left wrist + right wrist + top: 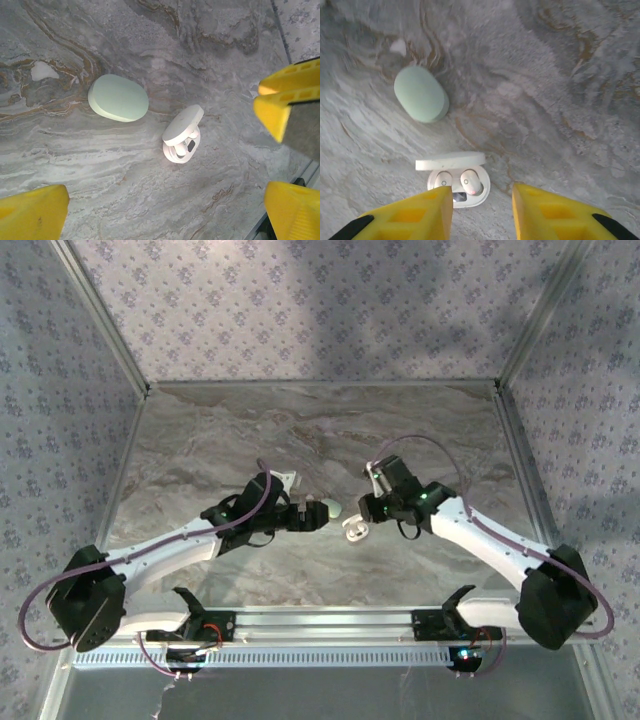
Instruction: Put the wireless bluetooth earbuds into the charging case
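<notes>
While left gripper (165, 200) gapes empty, right gripper (482, 192), jaws half-open, hovers near charging case (451, 163).

I am holding my gripper (481, 192) over the marble table (560, 100), its two yellow fingers (415, 215) standing apart. A white charging case (451, 162) is lying open just ahead of them, its lid standing up on the far side. Two white earbuds (470, 181) are sitting side by side in its wells. The finger on the left of my view is covering the case's near corner. A mint-green oval case (420, 94) is lying closed farther off, apart from the white one.
</notes>
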Available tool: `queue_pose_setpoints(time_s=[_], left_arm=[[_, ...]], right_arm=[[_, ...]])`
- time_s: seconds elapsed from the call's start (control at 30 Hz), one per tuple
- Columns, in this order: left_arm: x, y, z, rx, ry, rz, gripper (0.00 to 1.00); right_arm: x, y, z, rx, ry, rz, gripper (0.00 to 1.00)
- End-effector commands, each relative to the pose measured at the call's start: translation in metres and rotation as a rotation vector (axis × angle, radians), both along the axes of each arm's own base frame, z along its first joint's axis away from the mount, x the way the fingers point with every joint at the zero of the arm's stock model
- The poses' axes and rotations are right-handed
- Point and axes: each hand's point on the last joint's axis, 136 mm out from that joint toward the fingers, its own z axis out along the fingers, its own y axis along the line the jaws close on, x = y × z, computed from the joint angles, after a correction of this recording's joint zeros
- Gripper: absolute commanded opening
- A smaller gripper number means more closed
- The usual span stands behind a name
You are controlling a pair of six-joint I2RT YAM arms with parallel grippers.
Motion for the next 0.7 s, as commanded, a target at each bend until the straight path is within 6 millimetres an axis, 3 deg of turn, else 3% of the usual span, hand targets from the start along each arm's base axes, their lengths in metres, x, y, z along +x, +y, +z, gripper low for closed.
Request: queue_pose_setpoints(time_s=[0.0,0.13,0.3,0.53,0.67], left_arm=[[0.003,0.000,0.011,-0.023,-0.037,0.014,1.00],[0.003,-0.002,0.004,-0.024,-0.021,0.015,1.00],[-0.003,-0.007,-0.010,-0.051,0.047,0.013,1.00],[-0.010,-0.008,-0.044,-0.015,0.117,-0.007,0.99],[-0.007,-0.011,-0.055,-0.006,0.142,0.007,0.94]], right_arm=[[-0.003,-0.007,0.004,0.136,0.083,-0.052,0.37],[0.008,-0.024,-0.003,0.235,0.152,-0.140,0.36],[0.013,-0.040,-0.027,0.267,0.281,-0.223,0.32],[0.015,-0.036,-0.048,0.285,0.351,-0.209,0.28],[0.011,-0.034,-0.060,0.275,0.388,-0.215,0.23]])
